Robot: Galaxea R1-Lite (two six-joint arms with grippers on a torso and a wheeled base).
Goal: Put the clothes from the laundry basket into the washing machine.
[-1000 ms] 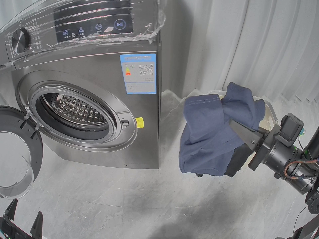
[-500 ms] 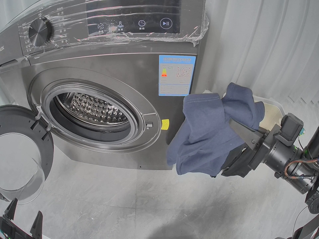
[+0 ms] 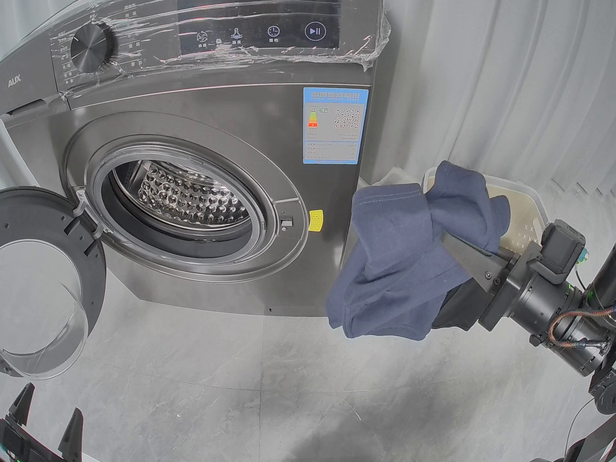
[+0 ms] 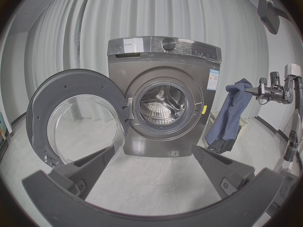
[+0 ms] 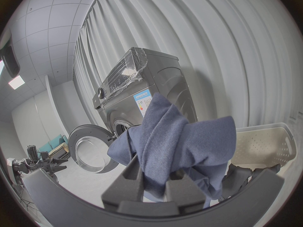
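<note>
**Head view: blue clothes held up**

The right claw (image 5: pixel 157 182) pinches the blue clothes (image 3: pixel 391 258). They hang in the air between the washing machine (image 3: pixel 212 97) and the laundry basket (image 3: pixel 525 201). The machine's door (image 3: pixel 35 219) is open. The left claw (image 4: pixel 151 149) is spread.

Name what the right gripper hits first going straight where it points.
Likely the grey washing machine's front right edge by its blue label, past the held navy cloth; depth unclear.
</note>
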